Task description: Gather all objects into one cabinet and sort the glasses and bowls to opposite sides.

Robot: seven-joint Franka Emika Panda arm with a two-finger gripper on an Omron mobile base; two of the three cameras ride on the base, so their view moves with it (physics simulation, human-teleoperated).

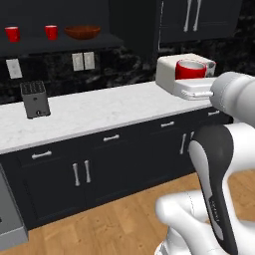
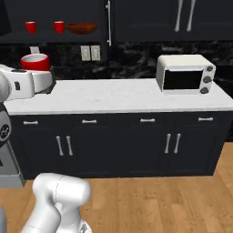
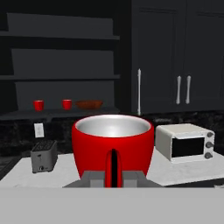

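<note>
My gripper (image 3: 113,178) is shut on a bright red cup (image 3: 113,144) with a pale inside, held upright above the counter. The same cup (image 1: 191,68) stands out in front of the microwave in the left base view, and sits over my white hand as the cup (image 2: 35,61) in the right base view. On the dark shelf (image 1: 60,44) of the open black cabinet stand two small red cups (image 1: 12,34) (image 1: 51,32), with the wide reddish-brown bowl (image 1: 82,32) to their right. The cabinet door's long silver handle (image 2: 109,22) hangs right of the bowl (image 2: 82,28).
A dark toaster (image 1: 35,99) stands on the white counter (image 1: 109,112) at the left. A white microwave (image 2: 184,73) sits at the counter's right end. Black drawers and doors (image 2: 118,145) run below. A grey appliance (image 1: 10,219) borders the left.
</note>
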